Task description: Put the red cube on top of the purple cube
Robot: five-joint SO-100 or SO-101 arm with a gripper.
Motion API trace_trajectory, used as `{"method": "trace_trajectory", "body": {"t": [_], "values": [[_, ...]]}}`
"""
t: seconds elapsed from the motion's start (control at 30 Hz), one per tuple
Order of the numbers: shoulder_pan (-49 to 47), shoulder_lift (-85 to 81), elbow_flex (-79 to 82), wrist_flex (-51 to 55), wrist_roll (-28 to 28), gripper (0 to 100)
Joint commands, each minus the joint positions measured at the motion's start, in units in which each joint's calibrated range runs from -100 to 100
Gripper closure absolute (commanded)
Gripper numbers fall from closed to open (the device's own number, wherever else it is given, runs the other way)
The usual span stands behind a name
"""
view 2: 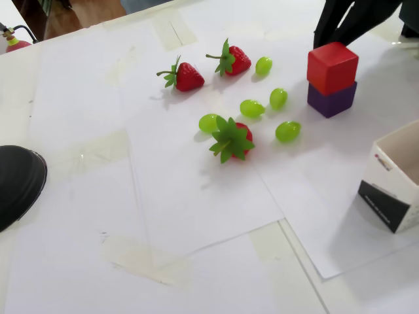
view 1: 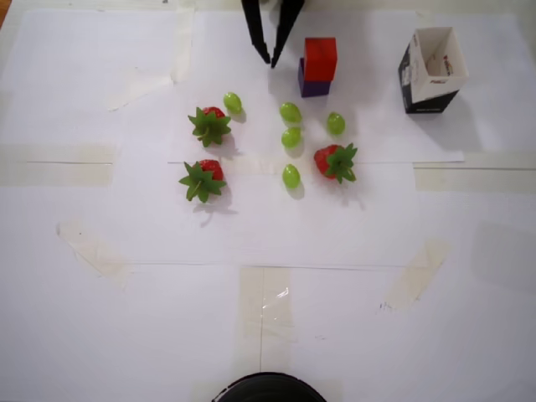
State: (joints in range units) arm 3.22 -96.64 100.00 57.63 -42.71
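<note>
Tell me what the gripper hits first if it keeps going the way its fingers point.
Probably bare white paper; the black two-finger gripper points down beside the small red cube, though depth is unclear.

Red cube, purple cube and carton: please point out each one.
Red cube (view 2: 332,60), fixed view, top face.
Purple cube (view 2: 330,101), fixed view, front side face.
Carton (view 1: 410,77), overhead view, black outer wall.

- The overhead view looks straight down from high up, the gripper (view 1: 270,60) entering at its top edge.
- The fixed view stands lower and nearer (angled obliquely across the paper).
- Both share the red cube (view 1: 320,58) (view 2: 332,67) beside the fingers.
</note>
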Motion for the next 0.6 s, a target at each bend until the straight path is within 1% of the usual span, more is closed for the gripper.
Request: {"method": "trace_trajectory", "body": {"t": [0.0,0.4,0.57], "values": [[1.2,-0.9,0.0,-0.5,1.9,100],[0.9,-0.9,0.0,-0.1,-1.7,100],[1.5,-0.9,0.0,-1.4,-0.9,100]]}}
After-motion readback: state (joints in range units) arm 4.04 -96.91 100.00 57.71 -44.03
